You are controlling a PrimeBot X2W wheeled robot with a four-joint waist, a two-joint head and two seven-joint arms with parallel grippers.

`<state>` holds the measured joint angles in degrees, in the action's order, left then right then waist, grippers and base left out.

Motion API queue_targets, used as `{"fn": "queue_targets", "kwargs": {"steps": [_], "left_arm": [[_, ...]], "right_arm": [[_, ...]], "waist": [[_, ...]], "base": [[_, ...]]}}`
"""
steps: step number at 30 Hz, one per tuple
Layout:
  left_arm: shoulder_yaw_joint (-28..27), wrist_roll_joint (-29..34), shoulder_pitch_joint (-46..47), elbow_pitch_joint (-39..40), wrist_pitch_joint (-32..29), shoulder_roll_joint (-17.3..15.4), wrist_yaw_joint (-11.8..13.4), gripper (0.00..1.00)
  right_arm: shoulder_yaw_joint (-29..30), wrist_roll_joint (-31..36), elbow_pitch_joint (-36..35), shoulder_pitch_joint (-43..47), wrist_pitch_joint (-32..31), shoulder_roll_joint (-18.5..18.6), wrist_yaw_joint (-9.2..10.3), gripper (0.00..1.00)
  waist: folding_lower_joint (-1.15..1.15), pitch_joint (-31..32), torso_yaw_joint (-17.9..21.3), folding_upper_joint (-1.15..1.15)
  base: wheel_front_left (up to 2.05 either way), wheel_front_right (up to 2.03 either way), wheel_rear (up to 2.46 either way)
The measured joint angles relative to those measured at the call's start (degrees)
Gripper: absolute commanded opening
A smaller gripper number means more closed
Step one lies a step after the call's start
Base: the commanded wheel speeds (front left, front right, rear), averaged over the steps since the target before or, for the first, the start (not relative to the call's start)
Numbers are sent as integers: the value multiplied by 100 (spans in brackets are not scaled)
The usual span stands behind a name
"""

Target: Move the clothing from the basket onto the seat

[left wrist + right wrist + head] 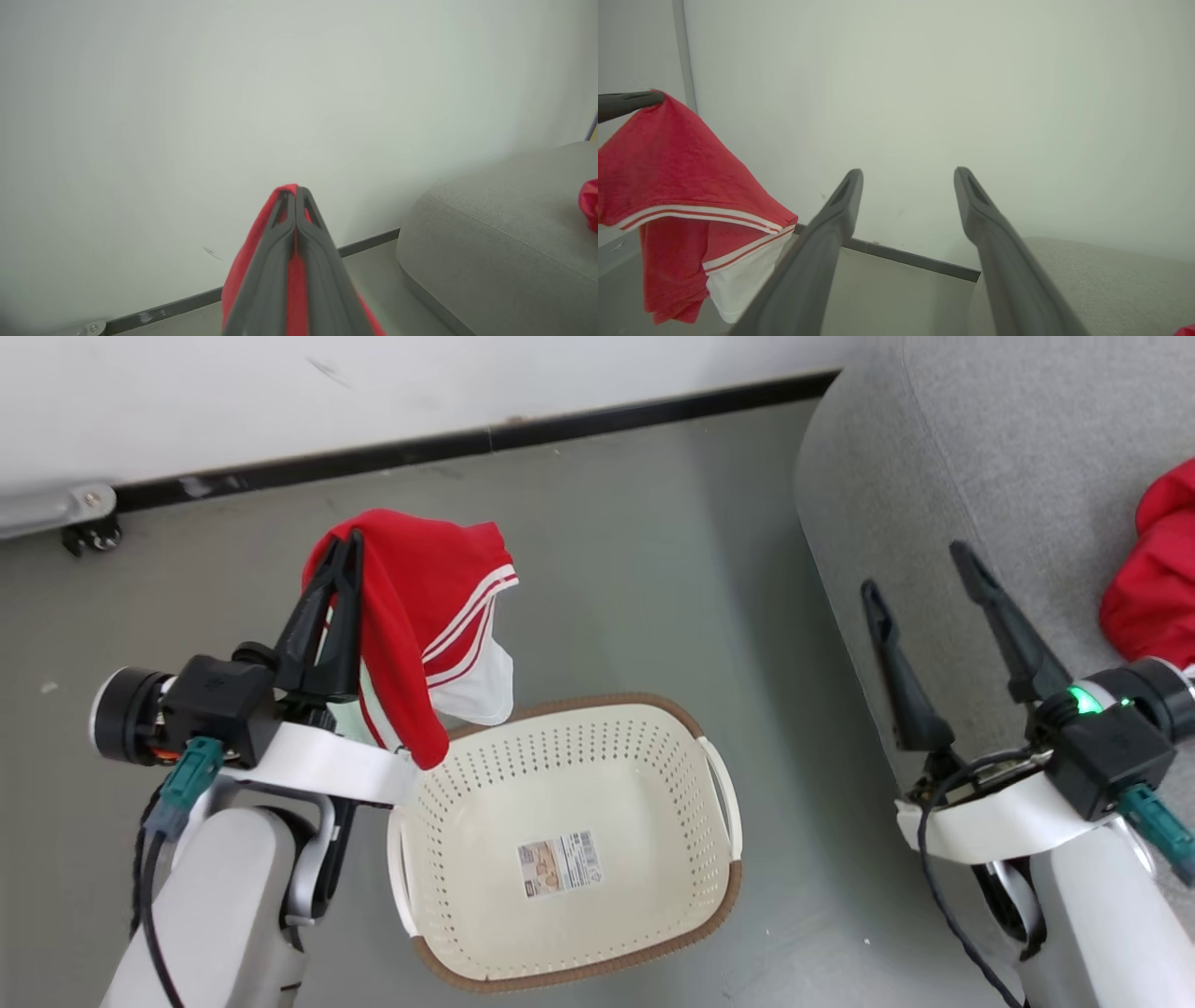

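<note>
My left gripper (347,539) is shut on a red garment (420,616) with white panels and striped trim, which hangs from the fingertips above the left rim of the basket (709,887). The cream basket holds nothing but its label sticker (559,863). In the left wrist view the shut fingers (295,191) pinch red fabric (243,270). My right gripper (920,574) stands open over the grey seat (1008,457) with nothing between its fingers (845,196). Another red garment (1153,579) lies on the seat at the right edge. The right wrist view shows the hanging garment (677,186) at left.
A white wall with a dark baseboard (467,439) runs behind the grey floor (635,569). A caster of some equipment (89,534) sits at the far left by the wall. The seat's rounded corner (467,242) lies right of the basket.
</note>
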<state>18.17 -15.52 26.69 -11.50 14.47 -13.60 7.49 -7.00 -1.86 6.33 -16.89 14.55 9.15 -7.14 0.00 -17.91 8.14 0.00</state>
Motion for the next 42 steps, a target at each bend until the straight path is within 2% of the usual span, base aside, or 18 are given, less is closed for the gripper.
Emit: {"fn": "queue_targets", "kwargs": {"steps": [14,19,28,37,42], "left_arm": [[-49,22,-335,579,1,-203,-3,0],[36,119,-358,787,2,-268,-103,0],[221,120,-340,1088,16,-386,-524,0],[593,170,-109,1113,16,-479,-1080,0],[721,172,-74,1039,16,-501,-1228,0]], "right_arm": [[-811,-187,538,40,-170,600,0,100],[-1094,-286,694,24,-339,824,0,100],[-1614,-519,914,-91,-602,1294,0,100],[-1867,-953,1011,-104,-750,1629,0,100],[-1949,-1161,1009,-98,-781,1737,0,100]], "waist": [[0,740,-351,0],[0,948,-498,0],[0,1254,-758,0],[0,1486,-966,0],[0,1570,-1025,0]], "base": [[0,0,0],[0,0,0],[0,0,0],[0,0,0],[0,0,0]]}}
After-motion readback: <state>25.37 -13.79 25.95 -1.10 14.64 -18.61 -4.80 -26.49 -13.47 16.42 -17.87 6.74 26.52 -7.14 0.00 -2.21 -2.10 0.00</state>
